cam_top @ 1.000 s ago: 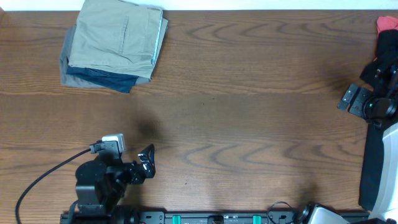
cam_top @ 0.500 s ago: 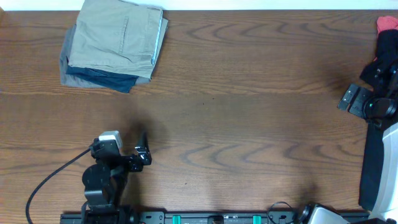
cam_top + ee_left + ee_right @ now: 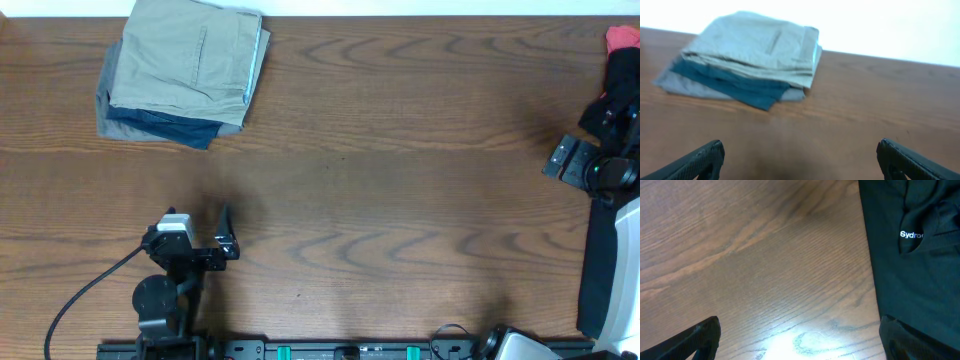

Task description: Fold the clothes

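Note:
A stack of folded clothes (image 3: 180, 75) lies at the table's far left: a pale khaki-green pair (image 3: 190, 55) with a stitched pocket on top, navy (image 3: 165, 125) and grey beneath. It also shows in the left wrist view (image 3: 747, 55). My left gripper (image 3: 226, 232) is open and empty near the front left, well short of the stack; its fingertips frame bare wood in the left wrist view (image 3: 800, 157). My right gripper (image 3: 572, 160) is at the right edge, open and empty over bare wood in the right wrist view (image 3: 800, 340), beside a dark black garment (image 3: 912, 255) with white lettering.
A red-pink cloth (image 3: 622, 38) sits at the far right corner above dark fabric (image 3: 615, 100). A black cable (image 3: 85, 285) trails from the left arm's wrist. The wooden table (image 3: 400, 180) spans the view.
The left arm has turned its gripper to point away toward the stack. The stack and the right arm have not moved.

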